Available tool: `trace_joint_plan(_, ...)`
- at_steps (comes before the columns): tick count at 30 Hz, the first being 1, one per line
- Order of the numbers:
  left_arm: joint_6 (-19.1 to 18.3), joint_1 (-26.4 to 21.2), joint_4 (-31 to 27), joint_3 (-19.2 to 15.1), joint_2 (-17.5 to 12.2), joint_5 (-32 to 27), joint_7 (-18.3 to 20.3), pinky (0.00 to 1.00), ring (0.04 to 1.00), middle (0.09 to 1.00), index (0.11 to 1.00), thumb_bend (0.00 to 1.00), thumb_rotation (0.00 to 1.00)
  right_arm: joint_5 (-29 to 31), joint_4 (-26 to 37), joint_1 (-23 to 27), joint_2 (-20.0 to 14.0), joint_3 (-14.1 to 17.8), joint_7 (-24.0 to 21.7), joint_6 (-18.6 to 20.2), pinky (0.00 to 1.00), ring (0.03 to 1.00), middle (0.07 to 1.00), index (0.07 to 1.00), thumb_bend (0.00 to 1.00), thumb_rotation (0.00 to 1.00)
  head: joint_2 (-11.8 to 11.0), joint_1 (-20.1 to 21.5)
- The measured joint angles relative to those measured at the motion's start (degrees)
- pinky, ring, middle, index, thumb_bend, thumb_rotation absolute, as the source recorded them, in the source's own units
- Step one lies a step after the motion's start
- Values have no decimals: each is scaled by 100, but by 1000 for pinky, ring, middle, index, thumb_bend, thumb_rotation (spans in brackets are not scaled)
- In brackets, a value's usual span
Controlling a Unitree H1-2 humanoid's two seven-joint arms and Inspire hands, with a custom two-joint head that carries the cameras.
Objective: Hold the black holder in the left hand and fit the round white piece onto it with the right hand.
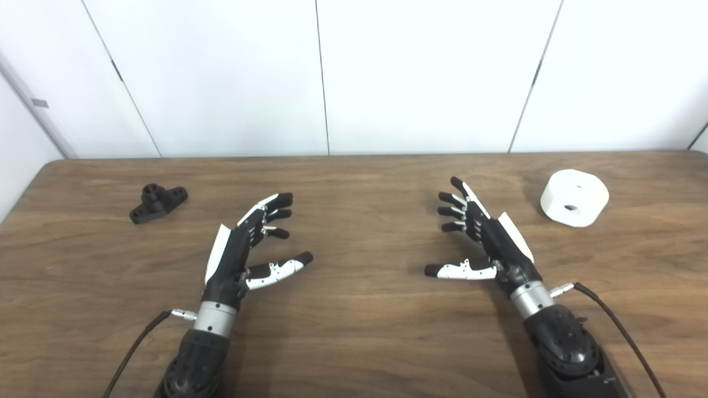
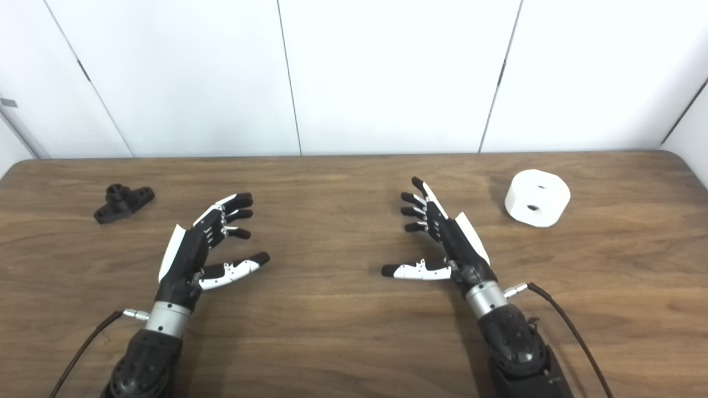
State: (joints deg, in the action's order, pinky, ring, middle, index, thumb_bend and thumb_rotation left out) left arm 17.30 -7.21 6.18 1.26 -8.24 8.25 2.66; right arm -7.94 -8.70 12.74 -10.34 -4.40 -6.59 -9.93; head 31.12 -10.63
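Note:
The black holder (image 1: 157,203), a flat base with a short upright post, lies on the wooden table (image 1: 354,331) at the far left. A round white piece (image 1: 574,198) with holes in its top and side rests at the far right. My left hand (image 1: 249,243) hovers open over the table's left middle, well to the right of the holder. Open as well, my right hand (image 1: 481,237) is at the right middle, left of and nearer than the white piece. Neither hand touches anything.
White wall panels (image 1: 354,77) stand behind the table's far edge. A thin cable (image 1: 614,320) trails from the right wrist, and another cable (image 1: 138,342) from the left wrist, both toward the near edge.

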Motion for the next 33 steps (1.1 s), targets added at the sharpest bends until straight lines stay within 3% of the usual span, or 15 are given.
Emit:
trace_joint_plan(1,-9,1,0,10,2,4,1,647,796,838,825,674,0,19,2,-3,-6,7,-7,-4,755,853,914,1000,790,109,-78,-340)
trace_joint_plan(5,-29,-5,13,69,31,106,-57,628,774,827,817,688,0,109,46,-63,-98,39,-44,-2,775,858,926,1000,771,58,-281,-861)
trace_joint_plan(11,59,-120,209,144,79,273,-300,607,767,826,819,702,0,228,92,-175,-133,100,-100,38,849,880,947,1000,754,0,-588,-1248)
trace_joint_plan(26,60,-130,136,169,71,529,-537,603,748,796,791,667,0,364,690,-315,-127,207,-248,696,903,914,963,1000,689,0,-633,-1372)
trace_joint_plan(33,-197,-81,-32,95,-40,285,-325,585,701,745,754,655,1,366,841,-311,-136,234,-258,810,898,909,959,1000,685,0,-615,-1425)
